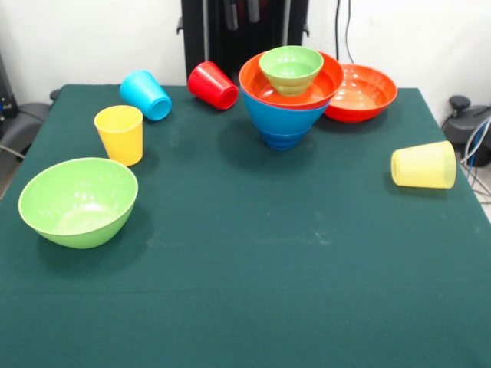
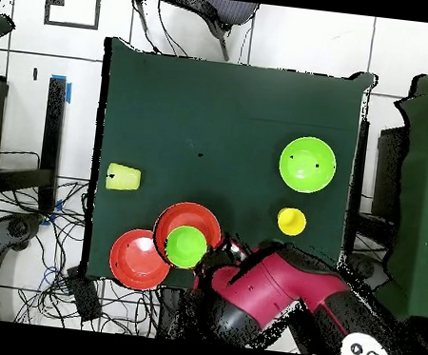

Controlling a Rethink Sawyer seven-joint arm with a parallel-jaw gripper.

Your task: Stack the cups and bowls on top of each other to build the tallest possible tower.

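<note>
The tower (image 1: 288, 96) is standing at the tabletop's (image 1: 253, 261) far edge, hiding a small blue bowl if nested. The fingers are open.

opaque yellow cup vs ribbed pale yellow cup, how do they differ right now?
Pose: the opaque yellow cup stands upright, mouth up; the ribbed pale yellow cup lies on its side.
Surface: the opaque one is smooth and solid yellow; the ribbed one is paler and looks translucent.
Neighbours: the opaque cup stands close to the big green bowl; the ribbed cup lies alone.
Shared: both are small tapered tumblers, neither stacked.
</note>
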